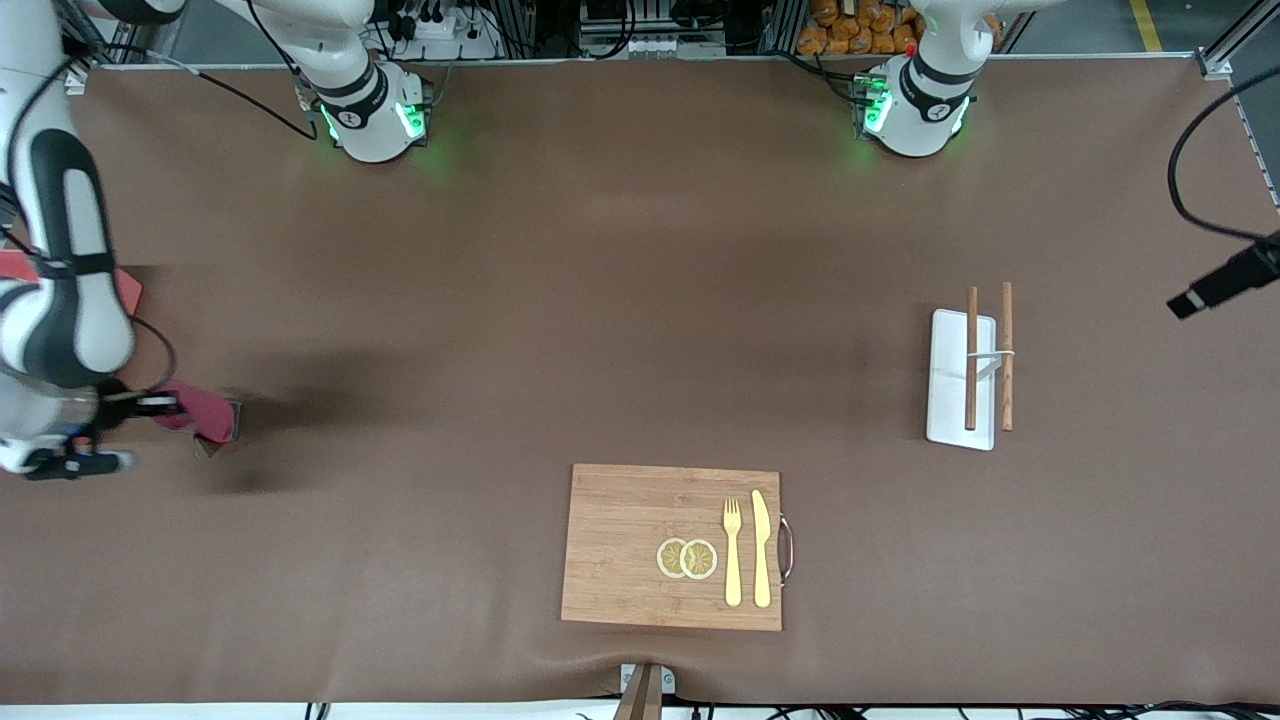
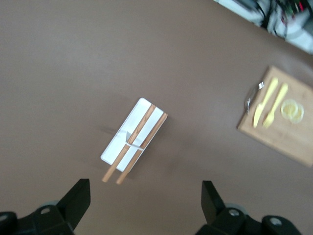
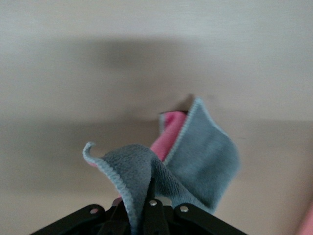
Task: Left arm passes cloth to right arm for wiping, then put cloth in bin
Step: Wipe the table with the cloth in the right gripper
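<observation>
My right gripper (image 1: pixel 168 405) is shut on the cloth (image 1: pixel 207 417), low over the table at the right arm's end. In the front view the cloth shows its pink face. In the right wrist view the cloth (image 3: pixel 198 159) hangs grey with a pink inner face from the gripper (image 3: pixel 151 203), its lower end close to the tabletop. The pink bin (image 1: pixel 128 288) stands farther from the front camera, mostly hidden by the right arm. My left gripper (image 2: pixel 145 200) is open and empty, high over the white rack (image 2: pixel 128 137); the front view shows the left arm's base (image 1: pixel 915 105) and a gripper finger.
A wooden cutting board (image 1: pixel 620 560) with a yellow fork (image 1: pixel 733 550), knife (image 1: pixel 762 548) and lemon slices (image 1: pixel 687 558) lies near the front edge. The white rack with wooden rods (image 1: pixel 962 378) stands toward the left arm's end. A black finger of my left gripper juts in there.
</observation>
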Available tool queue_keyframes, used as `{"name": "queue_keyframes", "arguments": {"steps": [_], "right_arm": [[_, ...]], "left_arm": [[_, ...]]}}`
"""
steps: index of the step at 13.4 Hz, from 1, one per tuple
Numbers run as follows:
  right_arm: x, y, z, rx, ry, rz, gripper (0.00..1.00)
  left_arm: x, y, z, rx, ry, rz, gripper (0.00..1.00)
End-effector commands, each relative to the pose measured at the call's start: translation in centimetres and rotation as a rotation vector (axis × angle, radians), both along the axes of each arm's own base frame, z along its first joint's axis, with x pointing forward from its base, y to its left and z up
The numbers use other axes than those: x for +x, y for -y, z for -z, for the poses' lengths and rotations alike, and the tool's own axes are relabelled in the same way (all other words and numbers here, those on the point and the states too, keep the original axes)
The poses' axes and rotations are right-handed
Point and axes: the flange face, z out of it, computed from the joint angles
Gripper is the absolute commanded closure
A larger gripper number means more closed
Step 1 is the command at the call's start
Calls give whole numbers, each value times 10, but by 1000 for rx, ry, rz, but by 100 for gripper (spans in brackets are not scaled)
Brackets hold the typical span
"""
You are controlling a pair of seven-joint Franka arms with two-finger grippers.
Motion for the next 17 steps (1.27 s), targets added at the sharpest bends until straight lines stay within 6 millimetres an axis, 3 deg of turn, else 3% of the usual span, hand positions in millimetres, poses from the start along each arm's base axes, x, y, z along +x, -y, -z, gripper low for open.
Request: {"name": "queue_keyframes", "arguments": {"steps": [1, 4, 5, 7, 10, 12, 14, 15, 16, 17], "right_arm": [[1, -75, 6, 21, -38, 116, 100], [-2, -193, 16, 25, -80, 240, 100], [-4, -225, 18, 50, -92, 272, 100], [-14, -303, 19, 65, -106, 368, 100], [-30, -374, 14, 69, -107, 444, 100], [-32, -382, 9, 71, -109, 459, 100], [-28, -370, -4, 74, -103, 446, 100], [-23, -364, -20, 83, -95, 432, 100], [-14, -347, -45, 101, -85, 412, 100], [-7, -314, -65, 110, -103, 371, 100]], "left_arm": [[-14, 42, -3, 131, -34, 193, 0], [-23, 84, -3, 162, -84, 297, 0], [-25, 86, -3, 163, -92, 305, 0], [-35, 79, -24, 167, -55, 383, 0], [-39, 84, -23, 149, -64, 423, 0], [-40, 92, -22, 147, -67, 410, 0], [-40, 93, -21, 145, -69, 410, 0], [-40, 94, -21, 132, -70, 409, 0], [-40, 92, -21, 125, -70, 403, 0], [-39, 92, -20, 124, -70, 403, 0]]}}
